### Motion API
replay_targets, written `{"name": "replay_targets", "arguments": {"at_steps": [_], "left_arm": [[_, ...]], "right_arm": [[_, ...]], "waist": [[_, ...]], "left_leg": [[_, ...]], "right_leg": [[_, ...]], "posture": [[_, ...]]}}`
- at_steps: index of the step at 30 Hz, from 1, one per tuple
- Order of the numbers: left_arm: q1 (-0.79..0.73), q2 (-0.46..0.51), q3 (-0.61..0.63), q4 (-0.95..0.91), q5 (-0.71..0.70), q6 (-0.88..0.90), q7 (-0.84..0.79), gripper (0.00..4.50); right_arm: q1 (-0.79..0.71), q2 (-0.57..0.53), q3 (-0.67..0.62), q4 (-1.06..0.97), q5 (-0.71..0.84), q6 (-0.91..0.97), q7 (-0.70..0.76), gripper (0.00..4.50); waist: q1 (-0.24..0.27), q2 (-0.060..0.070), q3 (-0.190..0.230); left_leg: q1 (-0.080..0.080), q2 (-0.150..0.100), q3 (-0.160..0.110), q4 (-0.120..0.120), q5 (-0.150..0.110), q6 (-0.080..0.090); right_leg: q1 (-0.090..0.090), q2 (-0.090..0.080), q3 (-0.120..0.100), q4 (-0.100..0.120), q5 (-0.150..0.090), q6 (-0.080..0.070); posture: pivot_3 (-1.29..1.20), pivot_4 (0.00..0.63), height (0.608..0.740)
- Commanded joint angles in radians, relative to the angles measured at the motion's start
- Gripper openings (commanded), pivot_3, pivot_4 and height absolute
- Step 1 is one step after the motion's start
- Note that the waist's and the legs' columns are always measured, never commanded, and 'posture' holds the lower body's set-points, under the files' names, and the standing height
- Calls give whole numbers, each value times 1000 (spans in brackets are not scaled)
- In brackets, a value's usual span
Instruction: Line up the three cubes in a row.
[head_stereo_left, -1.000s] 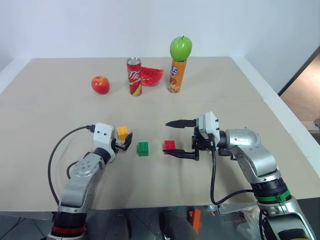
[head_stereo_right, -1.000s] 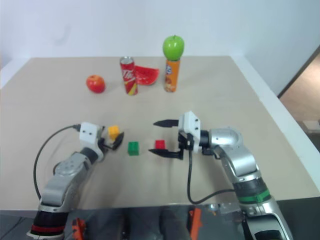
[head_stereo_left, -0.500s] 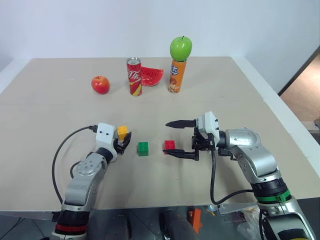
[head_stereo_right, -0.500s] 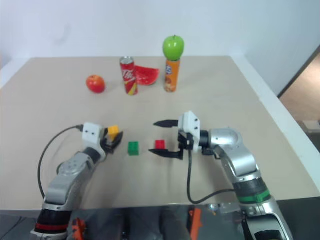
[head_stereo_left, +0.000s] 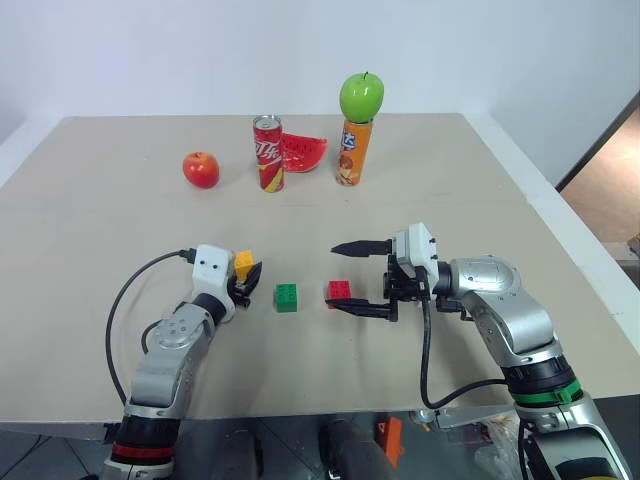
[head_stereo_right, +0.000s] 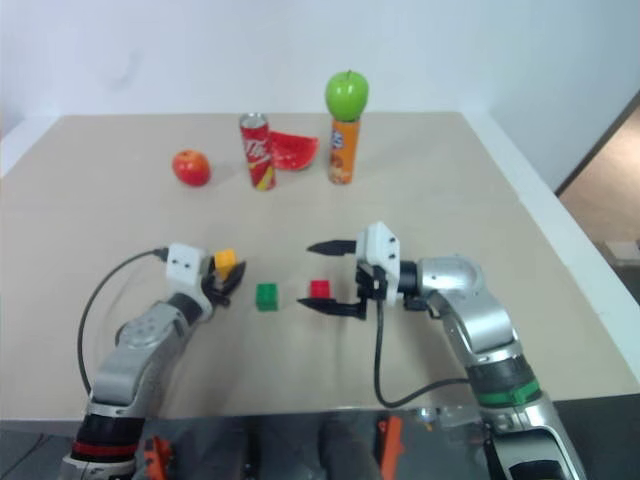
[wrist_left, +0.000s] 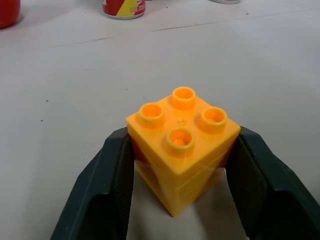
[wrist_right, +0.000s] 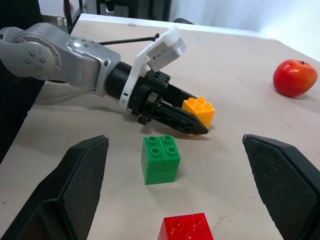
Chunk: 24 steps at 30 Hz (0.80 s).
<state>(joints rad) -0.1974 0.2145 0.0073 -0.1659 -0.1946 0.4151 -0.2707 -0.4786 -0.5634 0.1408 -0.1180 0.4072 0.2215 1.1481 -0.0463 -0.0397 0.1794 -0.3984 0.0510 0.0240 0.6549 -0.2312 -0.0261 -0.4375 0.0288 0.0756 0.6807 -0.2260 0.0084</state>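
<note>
Studded yellow plastic cube (wrist_left: 182, 150)

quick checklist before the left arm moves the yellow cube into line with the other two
1. Left gripper around the yellow cube: ok, a finger sits on each side, close against it.
2. Grip firm enough to lift: cannot tell, the fingers look to be against the sides but full contact is not clear.
3. Yellow cube upright, studs up: ok.
4. Green cube and red cube side by side on the table, giving a row to extend: ok.
5. Bare table between yellow and green cubes: ok.
6. Right gripper out of the way: ok for the left arm, it is open above the red cube, not touching it.
</note>
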Motion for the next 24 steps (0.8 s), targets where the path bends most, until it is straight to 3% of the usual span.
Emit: {"name": "replay_targets", "arguments": {"at_steps": [1,9,24], "left_arm": [[-19,11,13,-11,6,-23,-4,2440],[1,81,36,-52,-31,-46,-98,2440],[237,154,82,-254,-102,-59,-192,2440]], "right_arm": [[-12,-5,-16,-37,4,-8,-1,4500],[-12,-6,-14,-36,2,-8,0,4500],[-5,-17,-19,-37,6,-9,7,4500]], "waist": [[0,0,0],[0,0,0],[-1,0,0]], "left_leg": [[0,0,0,0,0,0],[0,0,0,0,0,0],[0,0,1,-1,0,0]], "right_leg": [[0,0,0,0,0,0],[0,0,0,0,0,0],[-1,0,0,0,0,0]], "posture": [[0,150,740],[0,150,740],[0,150,740]]}}
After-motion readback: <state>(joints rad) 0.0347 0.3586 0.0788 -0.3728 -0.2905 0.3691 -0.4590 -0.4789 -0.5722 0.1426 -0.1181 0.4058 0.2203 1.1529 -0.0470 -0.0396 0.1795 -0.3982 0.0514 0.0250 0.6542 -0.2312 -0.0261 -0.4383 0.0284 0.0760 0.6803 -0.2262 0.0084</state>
